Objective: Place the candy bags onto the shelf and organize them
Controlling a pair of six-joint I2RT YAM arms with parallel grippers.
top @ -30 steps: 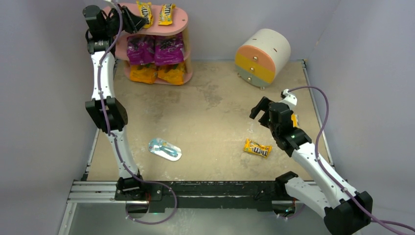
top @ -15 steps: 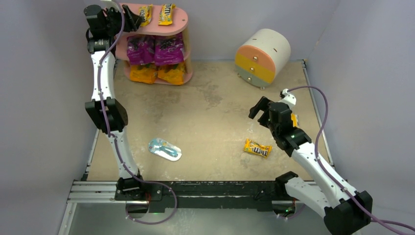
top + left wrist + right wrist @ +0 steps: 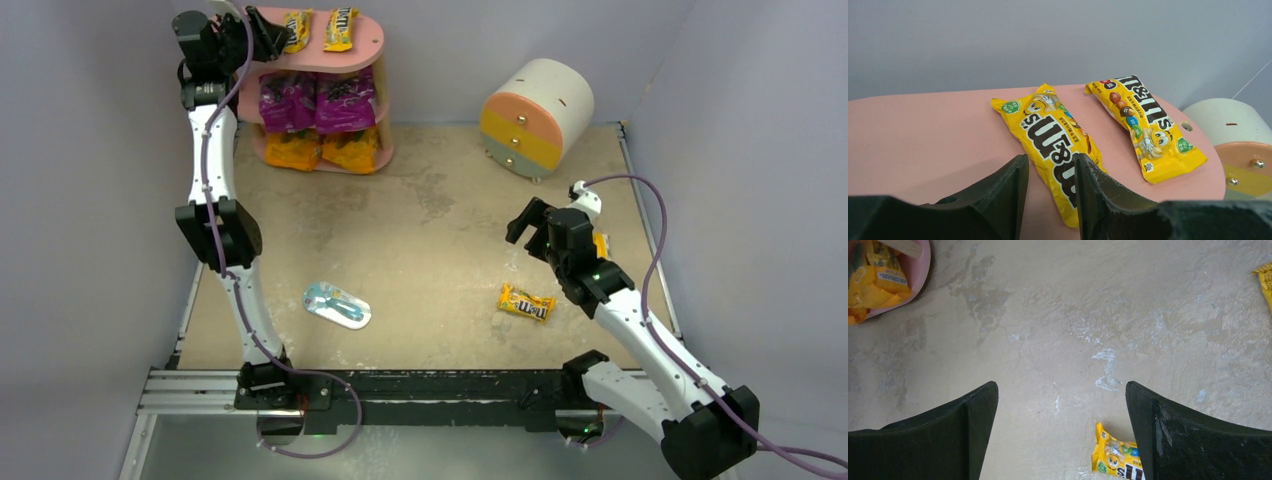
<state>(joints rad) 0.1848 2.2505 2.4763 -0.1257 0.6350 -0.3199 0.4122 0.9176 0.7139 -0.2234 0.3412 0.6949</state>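
Currently the shelf point(image 3: 368, 42) carries two M&M's packs point(image 3: 296, 28) point(image 3: 1143, 125) side by side on its top board, two purple bags point(image 3: 316, 100) on the middle board and two orange bags point(image 3: 322, 150) on the lowest. At the top board's left end sits the left gripper point(image 3: 268, 35) point(image 3: 1050, 162), its fingers a narrow gap apart. The near end of the left pack point(image 3: 1055, 137) shows in that gap; whether they touch cannot be told. A third pack point(image 3: 526, 302) point(image 3: 1115, 460) lies flat on the worktop point(image 3: 430, 230), near the right gripper point(image 3: 528, 225) point(image 3: 1062, 390), which hovers spread wide and holds nothing. A blue packet point(image 3: 337, 304) lies near the left arm, and a drum cabinet point(image 3: 535, 115) stands far right.
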